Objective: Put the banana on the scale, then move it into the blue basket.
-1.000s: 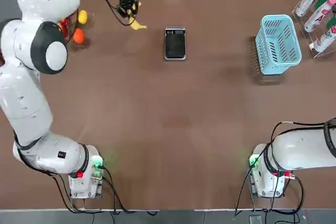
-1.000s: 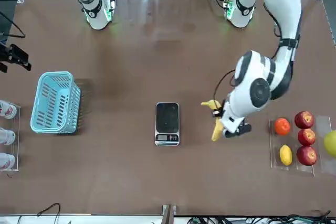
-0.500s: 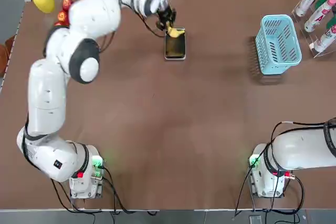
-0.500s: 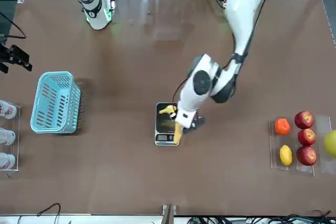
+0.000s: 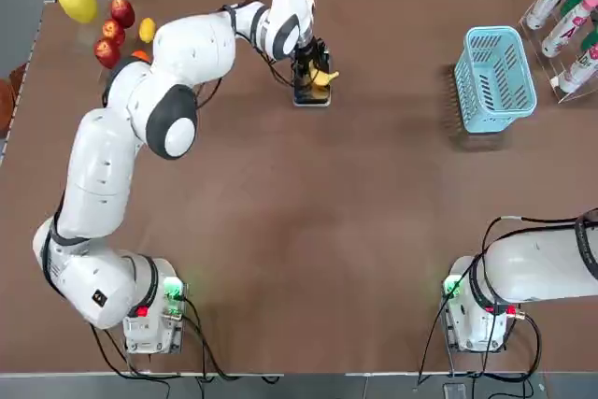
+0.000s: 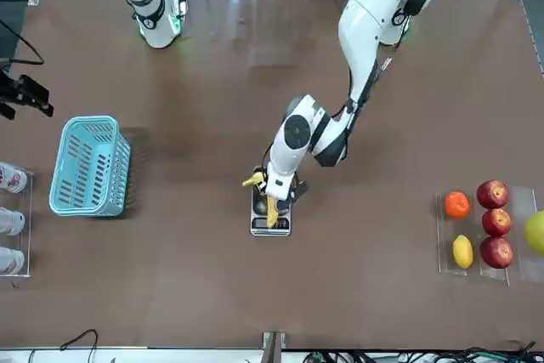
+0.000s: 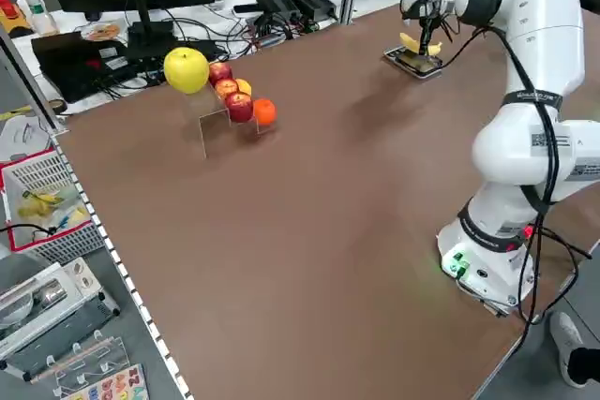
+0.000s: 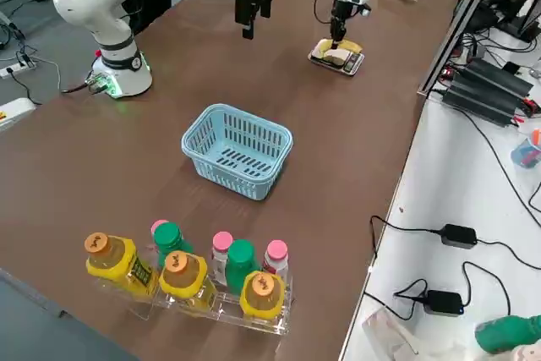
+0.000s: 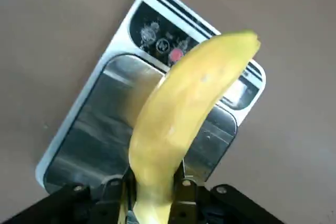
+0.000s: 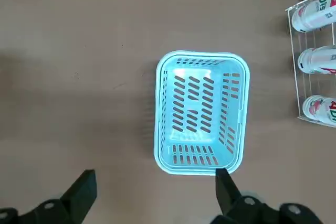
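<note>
The small yellow banana is pinched at its stem end between my left gripper's fingers. Its curved body reaches over the scale, a flat dark plate with a silver rim. In the top view my left gripper is shut on the banana right over the scale at the far middle of the table; whether the fruit rests on the plate I cannot tell. The light blue basket stands empty at the far right. My right gripper hangs open high above the blue basket.
A clear stand with apples, an orange and yellow fruits sits at the far left corner. A rack of bottles stands at the far right edge beside the basket. The right arm's base is at the near right.
My left arm has swung right from beside the fruit stand, carrying the banana, and now holds it low over the scale. The right arm has not moved.
</note>
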Robot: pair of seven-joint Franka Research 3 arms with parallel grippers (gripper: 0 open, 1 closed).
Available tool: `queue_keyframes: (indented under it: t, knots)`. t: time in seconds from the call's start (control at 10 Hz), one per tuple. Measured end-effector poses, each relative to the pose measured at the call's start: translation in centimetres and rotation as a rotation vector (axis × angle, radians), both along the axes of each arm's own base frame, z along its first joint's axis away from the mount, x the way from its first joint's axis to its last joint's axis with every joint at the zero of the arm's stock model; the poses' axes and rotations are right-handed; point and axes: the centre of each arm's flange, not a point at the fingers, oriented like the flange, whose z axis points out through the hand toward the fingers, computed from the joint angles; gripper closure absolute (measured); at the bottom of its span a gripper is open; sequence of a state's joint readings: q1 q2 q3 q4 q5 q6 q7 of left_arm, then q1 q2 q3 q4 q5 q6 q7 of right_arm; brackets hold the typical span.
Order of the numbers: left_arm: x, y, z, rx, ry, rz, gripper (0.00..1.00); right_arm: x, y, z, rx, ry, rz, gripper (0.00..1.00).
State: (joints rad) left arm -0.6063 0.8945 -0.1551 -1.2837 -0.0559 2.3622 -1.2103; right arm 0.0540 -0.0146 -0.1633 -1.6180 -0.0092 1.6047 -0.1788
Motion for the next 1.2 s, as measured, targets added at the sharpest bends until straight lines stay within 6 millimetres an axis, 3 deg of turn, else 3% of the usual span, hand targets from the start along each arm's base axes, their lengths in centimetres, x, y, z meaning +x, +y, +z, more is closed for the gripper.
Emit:
queue_keyframes:
  t: [0.7,0.9,1.0,1.1,1.2]
  knots:
    - [-0.9,-0.7,-0.2,0.012,0.026,0.012,0.44,0.1,0.3,-0.1,-0.001,0.001,0.006,0.00]
    - [-0.8,-0.5,0.2,0.026,0.041,0.011,0.14,0.1,0.2,-0.1,-0.001,0.001,0.005,0.00]
    - [-0.4,0.0,1.4,0.035,0.049,0.014,0.01,0.1,0.2,-0.1,-0.002,0.001,0.004,0.00]
    - [0.6,1.0,3.9,0.041,0.052,0.026,0.00,0.1,0.2,-0.1,-0.002,0.001,0.004,0.00]
    - [2.0,3.0,7.6,0.044,0.050,0.050,0.00,0.1,0.2,-0.1,-0.002,0.000,0.004,0.00]
